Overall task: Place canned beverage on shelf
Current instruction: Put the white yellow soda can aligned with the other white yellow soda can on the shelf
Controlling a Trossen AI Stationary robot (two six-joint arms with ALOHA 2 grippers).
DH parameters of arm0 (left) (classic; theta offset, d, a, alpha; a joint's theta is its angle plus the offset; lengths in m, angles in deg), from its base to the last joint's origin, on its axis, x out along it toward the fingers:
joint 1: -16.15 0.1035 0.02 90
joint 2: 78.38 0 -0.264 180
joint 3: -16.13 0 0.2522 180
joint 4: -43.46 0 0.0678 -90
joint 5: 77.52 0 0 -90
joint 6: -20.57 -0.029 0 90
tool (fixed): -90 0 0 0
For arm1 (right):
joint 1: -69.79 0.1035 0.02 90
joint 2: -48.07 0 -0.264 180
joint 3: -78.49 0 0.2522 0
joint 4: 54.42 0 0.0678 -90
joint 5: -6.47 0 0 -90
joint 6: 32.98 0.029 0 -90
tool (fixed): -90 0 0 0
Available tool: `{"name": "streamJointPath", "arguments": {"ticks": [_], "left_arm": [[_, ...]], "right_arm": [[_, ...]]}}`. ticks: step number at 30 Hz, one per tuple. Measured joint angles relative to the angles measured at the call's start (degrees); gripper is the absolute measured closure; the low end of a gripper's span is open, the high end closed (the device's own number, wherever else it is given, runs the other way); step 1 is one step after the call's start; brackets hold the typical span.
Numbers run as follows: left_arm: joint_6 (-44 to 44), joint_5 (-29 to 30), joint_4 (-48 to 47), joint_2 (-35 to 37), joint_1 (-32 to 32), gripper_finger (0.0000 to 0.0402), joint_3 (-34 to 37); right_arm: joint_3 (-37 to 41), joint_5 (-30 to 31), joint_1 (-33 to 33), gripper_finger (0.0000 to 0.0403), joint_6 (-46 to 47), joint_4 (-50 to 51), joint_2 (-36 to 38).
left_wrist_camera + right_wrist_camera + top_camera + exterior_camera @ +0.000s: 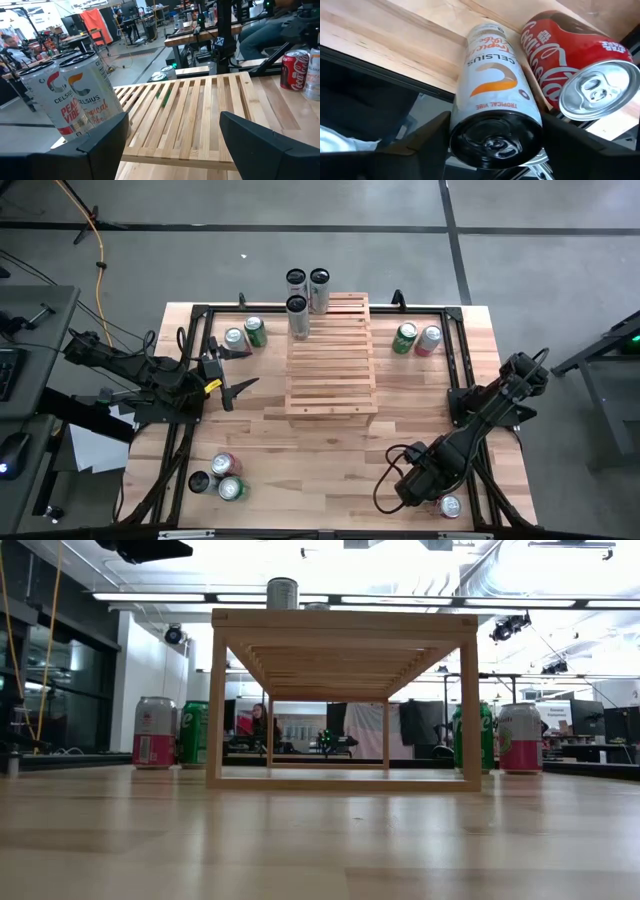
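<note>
The pale slatted shelf [331, 360] stands mid-table, with three tall white cans [298, 306] at its far left end. My right gripper [496, 137] is at the table's near right corner [428, 480], pointing steeply down, closing on a white Celsius can [492, 85] with a black top. A red Coca-Cola can [555, 55] stands right beside it. My left gripper [238, 372] hovers open and level, left of the shelf, facing across it [172, 125], with nothing between its fingers. My right gripper has the white can between its two fingers, one on each side of the wall just below the black top [456, 125]. The fingers come from above, slanting steeply down. The can stands upright, its lower end [487, 30] toward the tabletop near the table's edge.
Green and silver cans [245, 333] stand left of the shelf's far end, green and pink ones [416, 338] right of it. Three more cans [220, 478] cluster near the front left. A black frame rail [460, 370] runs along the table's right side.
</note>
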Motion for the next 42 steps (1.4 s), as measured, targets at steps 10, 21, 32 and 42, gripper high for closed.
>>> {"name": "streamJointPath", "arguments": {"ticks": [10,21,32,42], "left_arm": [[0.0,0.0,0.5,0.0,0.0,0.0096,0.0],[0.5,0.0,0.4,0.0,0.0,0.0096,-0.4],[3.3,-10.5,0.3,0.0,0.0,0.0096,-0.4],[4.0,-20.9,0.5,-0.8,0.0,0.0096,-0.4]], "right_arm": [[-0.2,-0.5,-1.1,0.0169,-9.1,0.6,0.0],[-8.1,18.4,-7.9,0.0169,-35.8,-6.6,0.0],[-15.4,30.9,-15.9,0.0169,-72.6,-16.9,0.0],[-16.1,34.6,-26.7,0.0169,-98.4,-26.2,0.0]]}}
